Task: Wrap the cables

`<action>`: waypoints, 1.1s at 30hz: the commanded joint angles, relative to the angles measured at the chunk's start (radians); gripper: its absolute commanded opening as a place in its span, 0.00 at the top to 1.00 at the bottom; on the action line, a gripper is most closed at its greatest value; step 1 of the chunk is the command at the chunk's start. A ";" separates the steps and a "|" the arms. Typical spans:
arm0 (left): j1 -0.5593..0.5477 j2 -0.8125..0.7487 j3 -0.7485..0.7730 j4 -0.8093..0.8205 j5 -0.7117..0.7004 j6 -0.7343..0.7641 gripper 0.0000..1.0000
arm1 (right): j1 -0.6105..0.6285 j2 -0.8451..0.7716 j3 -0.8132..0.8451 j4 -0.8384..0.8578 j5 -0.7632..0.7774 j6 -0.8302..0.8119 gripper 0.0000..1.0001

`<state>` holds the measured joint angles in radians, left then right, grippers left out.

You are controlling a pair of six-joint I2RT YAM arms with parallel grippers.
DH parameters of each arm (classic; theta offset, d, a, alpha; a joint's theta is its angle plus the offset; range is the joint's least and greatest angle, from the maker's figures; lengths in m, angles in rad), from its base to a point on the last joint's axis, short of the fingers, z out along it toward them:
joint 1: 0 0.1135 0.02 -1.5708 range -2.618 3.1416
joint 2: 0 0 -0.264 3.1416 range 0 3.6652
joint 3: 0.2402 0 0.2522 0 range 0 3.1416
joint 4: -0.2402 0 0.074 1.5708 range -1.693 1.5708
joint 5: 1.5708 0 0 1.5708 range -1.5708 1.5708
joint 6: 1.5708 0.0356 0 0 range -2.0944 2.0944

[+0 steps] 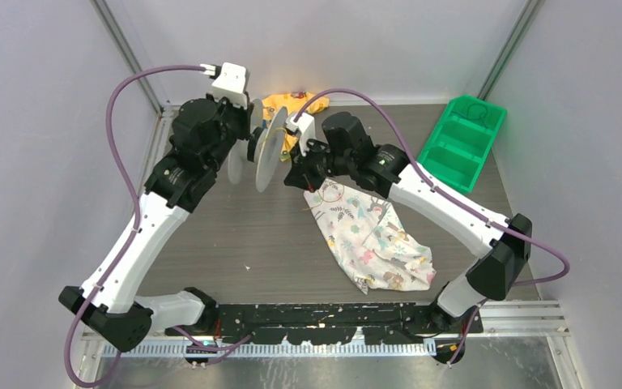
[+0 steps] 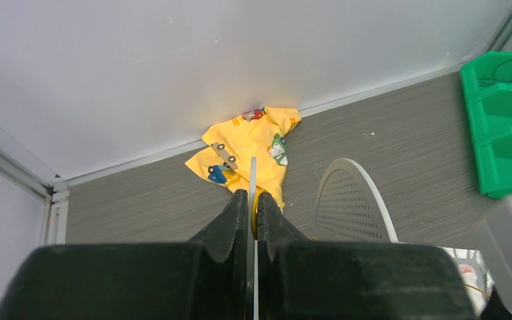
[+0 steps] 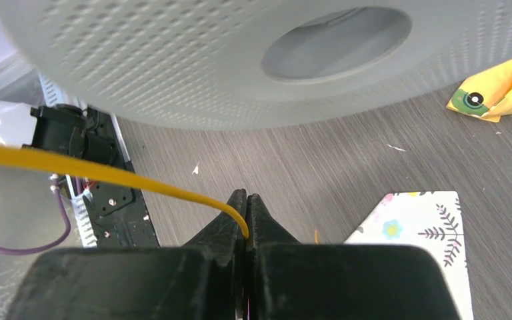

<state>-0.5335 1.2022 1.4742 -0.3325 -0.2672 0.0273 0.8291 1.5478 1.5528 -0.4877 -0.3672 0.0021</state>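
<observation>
The left gripper (image 2: 252, 200) is clamping one rim of the grey perforated plastic spool (image 1: 269, 154), holding it off the table at far centre with its axis lying left-right. Just right of it, the right gripper (image 3: 246, 200) is pinching the thin yellow-orange cord (image 3: 107, 172), which is trailing beside the spool's face.

Robotics lab test cell. Plain grey walls (image 1: 40, 121) enclose three sides, joined by aluminium posts (image 1: 129, 53). Grey wood-grain tabletop (image 1: 251, 235). Left arm (image 1: 142, 235) and right arm (image 1: 445, 211), white and black, bolted to a black mounting rail (image 1: 324, 312) at near edge, purple leads (image 1: 117, 105) looping off them. Props: green compartment bin (image 1: 462, 142), yellow printed cloth (image 1: 291, 104), floral cloth (image 1: 368, 239).
</observation>
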 commanded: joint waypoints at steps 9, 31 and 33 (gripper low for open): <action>0.007 -0.061 0.030 0.022 0.131 0.017 1.00 | -0.092 0.053 0.101 0.047 -0.087 0.176 0.99; 0.006 -0.129 -0.006 0.076 0.260 -0.013 1.00 | -0.110 0.048 0.026 0.095 -0.112 0.239 0.99; 0.007 -0.129 -0.012 0.085 0.263 -0.022 1.00 | -0.110 0.058 0.004 0.101 -0.108 0.247 0.99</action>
<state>-0.5297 1.1046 1.4628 -0.3695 -0.0250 0.0307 0.7219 1.6127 1.5860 -0.4370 -0.4767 0.2245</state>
